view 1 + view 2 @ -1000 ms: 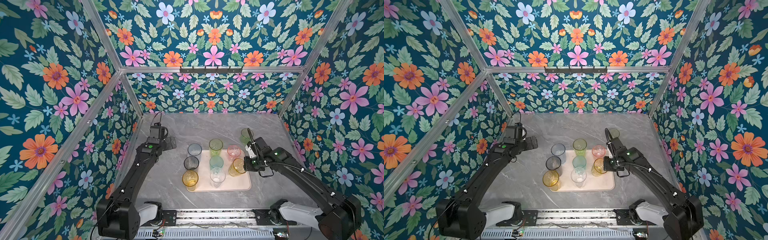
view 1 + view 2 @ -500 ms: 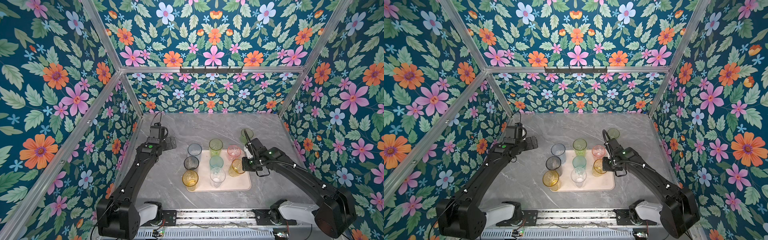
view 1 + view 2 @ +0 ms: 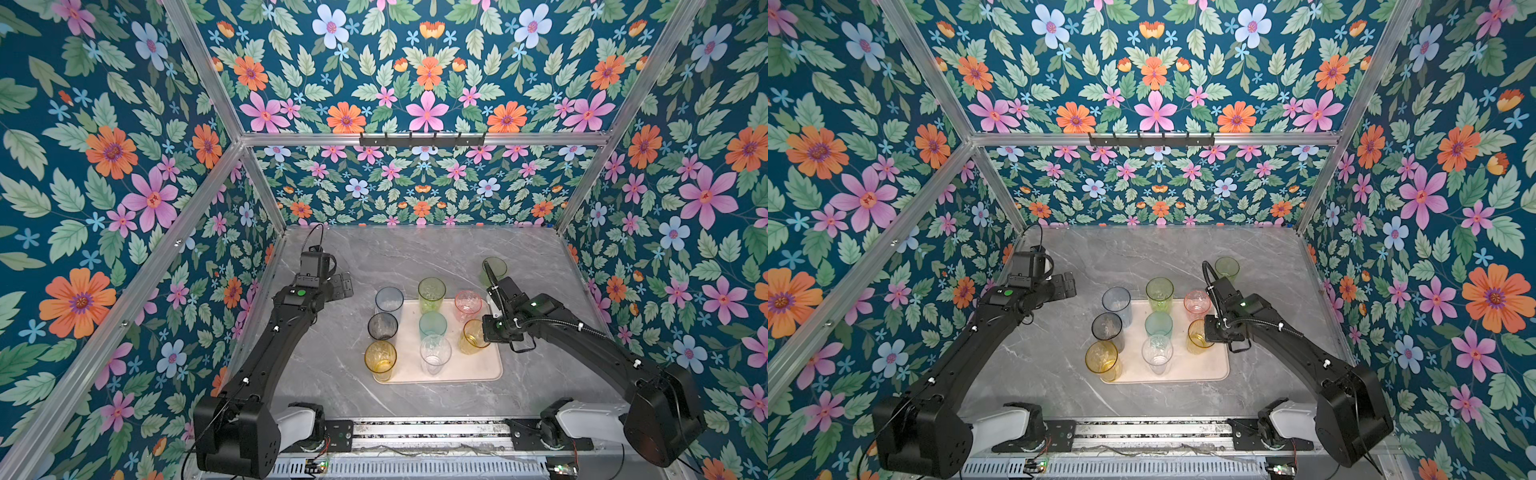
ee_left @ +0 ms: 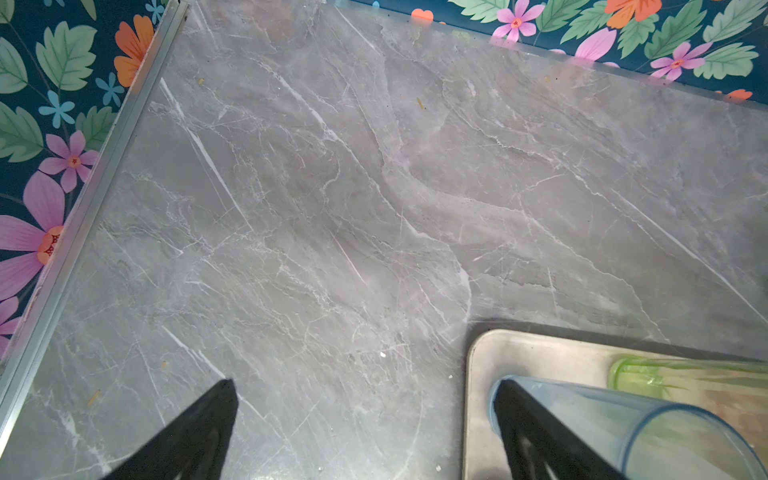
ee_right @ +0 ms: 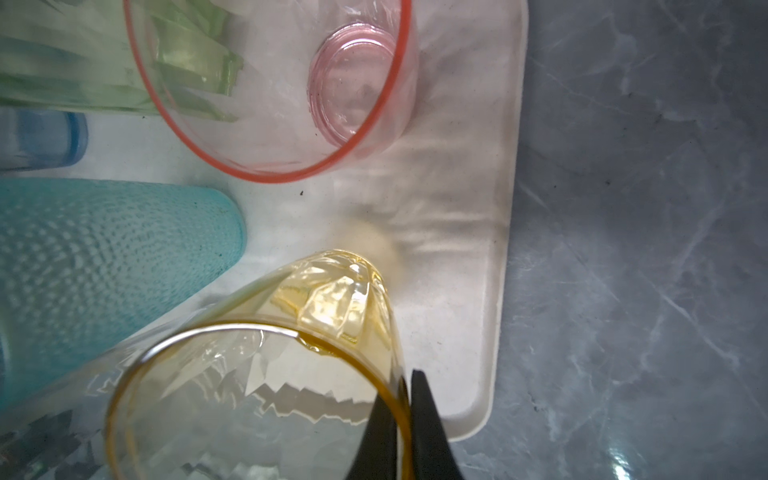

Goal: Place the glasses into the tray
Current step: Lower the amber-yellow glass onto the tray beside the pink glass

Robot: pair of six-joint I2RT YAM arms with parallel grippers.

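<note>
The right gripper (image 5: 400,388) is clenched on the rim of a short amber faceted tumbler (image 3: 473,337), one black finger inside the rim and one outside. This is at the right side of the flat pale pink-beige rectangular tray (image 3: 478,368). Whether this tumbler's base rests on the tray cannot be told.

In both top views seven more translucent glasses stand in the tray:
- **Far side:** a tall pale blue tumbler (image 3: 389,300), a tall green tumbler (image 3: 432,293) and a short pink tumbler (image 3: 468,304).
- **Middle:** a smoky grey tumbler (image 3: 382,327) and a teal tumbler (image 3: 432,325).
- **Near side:** a tall amber tumbler (image 3: 380,360) and a clear tumbler (image 3: 435,354).

An olive-green tumbler (image 3: 494,266) stands on the grey marble tabletop (image 3: 415,257), beyond the tray's far right corner and apart from it. The left gripper (image 4: 365,386) hangs over the tabletop with its jaws spread wide and empty, just beside the tall pale blue tumbler.
</note>
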